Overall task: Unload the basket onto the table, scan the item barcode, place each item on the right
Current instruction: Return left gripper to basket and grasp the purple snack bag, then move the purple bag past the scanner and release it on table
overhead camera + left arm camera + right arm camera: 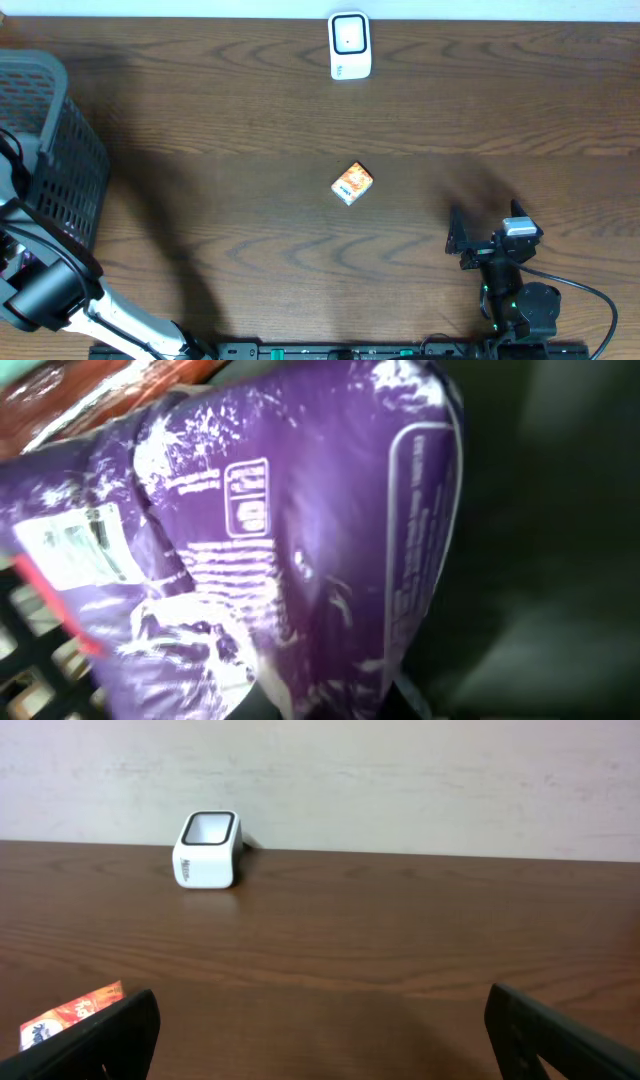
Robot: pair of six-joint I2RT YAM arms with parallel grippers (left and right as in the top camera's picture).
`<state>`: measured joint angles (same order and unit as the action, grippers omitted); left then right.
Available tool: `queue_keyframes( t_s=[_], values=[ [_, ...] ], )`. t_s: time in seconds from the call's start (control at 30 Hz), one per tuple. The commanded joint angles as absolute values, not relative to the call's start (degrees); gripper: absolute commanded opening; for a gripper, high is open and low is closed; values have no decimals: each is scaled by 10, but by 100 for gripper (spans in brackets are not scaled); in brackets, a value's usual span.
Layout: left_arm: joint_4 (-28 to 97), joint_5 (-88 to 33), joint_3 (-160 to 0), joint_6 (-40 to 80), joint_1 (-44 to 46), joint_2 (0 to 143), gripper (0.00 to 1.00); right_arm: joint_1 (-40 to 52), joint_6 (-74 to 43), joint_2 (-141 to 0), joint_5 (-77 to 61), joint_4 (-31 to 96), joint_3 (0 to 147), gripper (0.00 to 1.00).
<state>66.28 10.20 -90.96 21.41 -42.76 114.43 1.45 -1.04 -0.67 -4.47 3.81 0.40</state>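
A shiny purple packet (300,540) with a white label fills the left wrist view. My left gripper (330,705) is at its lower edge and shut on its film. In the overhead view this gripper is hidden inside the black mesh basket (60,150). The white barcode scanner (350,45) stands at the table's far edge, also in the right wrist view as the scanner (207,851). A small orange box (353,183) lies mid-table. My right gripper (485,238) rests open near the front right, its fingers wide apart, and the right gripper (320,1035) holds nothing.
The basket takes up the table's left side, and its mesh (30,650) shows under the packet. Another reddish packet (110,390) lies above the purple one. The orange box (70,1015) sits just left of my right gripper's left finger.
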Motion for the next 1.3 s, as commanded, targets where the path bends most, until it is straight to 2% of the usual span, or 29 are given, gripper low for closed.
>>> queue_keyframes(
  t_s=[0.0,0.13,0.27,0.4,0.53,0.63,0.7,0.83,1.03,1.27],
  values=[
    [695,67,-974,218,-427,1108,7,12,-17,-3,-44,41,3,99],
    [696,18,-1043,218,-427,1036,7,12,-17,-3,-44,41,3,99],
    [642,-29,-1076,219,-427,933,7,12,-17,-3,-44,41,3,99],
    [583,-53,-1076,305,-424,831,7,12,-17,-3,-44,41,3,99],
    [539,-215,-1076,331,-388,782,7,12,-17,-3,-44,41,3,99],
    [502,-323,-1076,296,-309,778,7,12,-17,-3,-44,41,3,99],
    [498,-329,-1076,247,-233,784,7,12,-17,-3,-44,41,3,99],
    [509,-283,-1066,126,-86,808,7,12,-17,-3,-44,41,3,99],
    [549,-167,-1055,86,104,893,7,12,-17,-3,-44,41,3,99],
    [546,-146,-1055,86,227,1030,7,12,-17,-3,-44,41,3,99]
  ],
)
